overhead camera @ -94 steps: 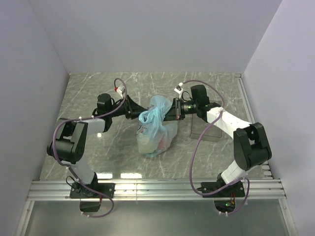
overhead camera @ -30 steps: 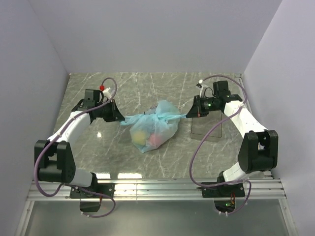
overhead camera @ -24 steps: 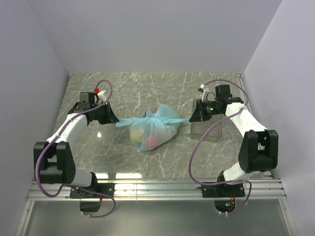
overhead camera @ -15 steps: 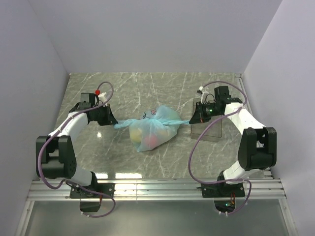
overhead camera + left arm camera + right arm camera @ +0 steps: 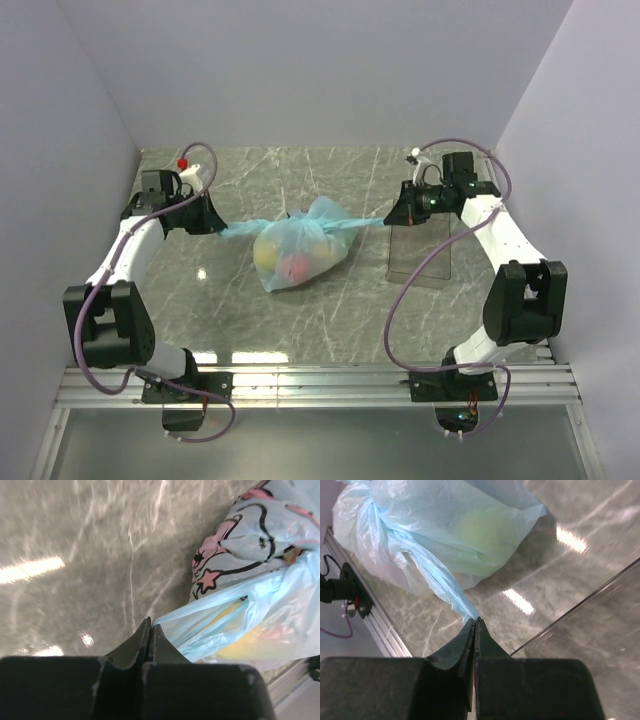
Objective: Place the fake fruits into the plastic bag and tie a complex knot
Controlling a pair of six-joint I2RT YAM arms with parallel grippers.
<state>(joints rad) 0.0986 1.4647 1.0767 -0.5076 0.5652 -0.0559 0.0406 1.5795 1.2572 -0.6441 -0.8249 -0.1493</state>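
Observation:
The light-blue plastic bag [image 5: 300, 245] lies mid-table with a yellow fruit [image 5: 266, 254] and a red fruit [image 5: 294, 266] showing through its film. Two twisted ends stretch out from a knot at its top. My left gripper [image 5: 214, 228] is shut on the left end [image 5: 200, 630], and the pink-and-dark print [image 5: 225, 560] faces that camera. My right gripper [image 5: 390, 219] is shut on the right end [image 5: 442, 582], with a yellow fruit [image 5: 480, 532] visible through the bag. Both ends are pulled taut, away from each other.
A clear rectangular tray [image 5: 420, 255] lies on the marble table just below my right gripper, its edge [image 5: 580, 610] close beside the right fingers. Grey walls close in the table on three sides. An aluminium rail [image 5: 320, 385] runs along the near edge.
Both grippers have drawn apart, pulling the bag's two ends tighter. The bag shifted slightly back and left with them.

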